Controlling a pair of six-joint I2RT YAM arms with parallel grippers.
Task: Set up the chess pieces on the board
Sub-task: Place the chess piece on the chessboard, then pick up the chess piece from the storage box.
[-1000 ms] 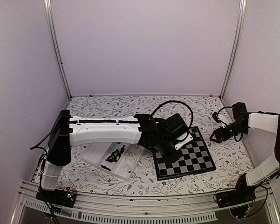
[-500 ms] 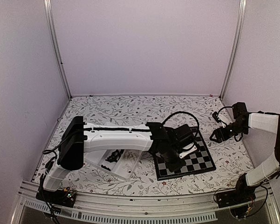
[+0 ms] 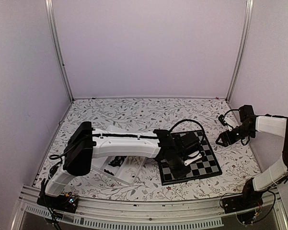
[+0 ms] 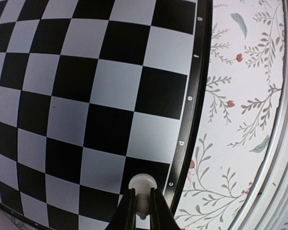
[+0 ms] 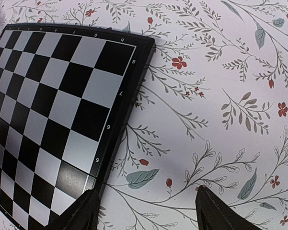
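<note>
Left fingers [image 4: 127,215] pinching white chess piece [image 4: 142,184], board [image 4: 86,96] edge square beneath; right fingers [image 5: 81,215] spread open, holding nothing.

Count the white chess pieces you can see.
1: a white piece pinched in the left gripper, seen against a black square at the board's edge. More may lie in the tray, where the pieces are too small to tell apart.

The left arm [image 3: 124,143] stretches across the clear tray [image 3: 127,176], and the left gripper [image 3: 182,165] sits low over the near-left part of the chessboard [image 3: 206,163]. Black chess pieces [image 3: 117,160] lie clustered in the tray. The right gripper [image 3: 223,141] hangs beyond the board's right edge, above the floral bench [image 3: 134,112].
</note>
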